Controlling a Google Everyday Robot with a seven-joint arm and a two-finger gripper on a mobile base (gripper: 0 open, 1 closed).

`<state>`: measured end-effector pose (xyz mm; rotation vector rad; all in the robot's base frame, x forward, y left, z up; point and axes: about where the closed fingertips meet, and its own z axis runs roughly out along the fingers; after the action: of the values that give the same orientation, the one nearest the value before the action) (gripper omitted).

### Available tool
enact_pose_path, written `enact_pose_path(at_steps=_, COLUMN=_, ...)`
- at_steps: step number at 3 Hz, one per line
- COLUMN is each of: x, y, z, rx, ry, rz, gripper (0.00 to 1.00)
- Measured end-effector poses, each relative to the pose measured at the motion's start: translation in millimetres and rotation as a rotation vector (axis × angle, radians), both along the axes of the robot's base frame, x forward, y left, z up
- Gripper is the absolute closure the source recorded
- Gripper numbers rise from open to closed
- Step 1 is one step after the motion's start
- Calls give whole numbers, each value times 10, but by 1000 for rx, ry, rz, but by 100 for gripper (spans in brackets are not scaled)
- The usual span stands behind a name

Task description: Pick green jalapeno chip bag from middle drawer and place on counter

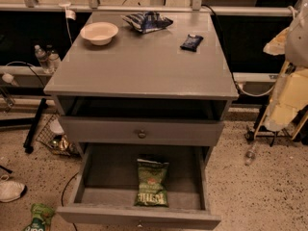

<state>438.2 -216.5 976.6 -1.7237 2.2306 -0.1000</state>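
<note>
Bench (144,66): grey cabinet top, fills mid-frame, with a thin overhanging rim.

Drawer (83,177): pulled out at the bottom of the frame, with tall side walls and a grey floor. Its front panel is nearest the camera.

Closed drawer front (106,130) with a round knob sits just above it, under a dark recess.

Gripper (288,100): pale, blurred shape at the right edge of the frame, beside the bench and well apart from the drawer. Touches nothing visible. Cannot tell whether it is spread or closed.

Chip bag (152,183): olive green, lies flat on the drawer floor near the middle, its lettered end towards the front panel.

On the bench, far end: blue-and-white bag (147,21), white bowl (99,32) to its left, small dark packet (191,42) to its right, all apart.

Floor, lower left: white shoe (10,189) and bright green pouch (39,218).
</note>
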Motion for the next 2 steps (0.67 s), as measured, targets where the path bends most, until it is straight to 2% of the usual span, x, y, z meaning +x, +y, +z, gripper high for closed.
enact_pose_path(at_steps=1, x=0, y=0, z=0, rx=0, ry=0, rz=0, gripper=0)
enact_pose_path(at_steps=2, x=29, y=158, z=-345, rx=10, ry=34, rz=-80, gripper=0)
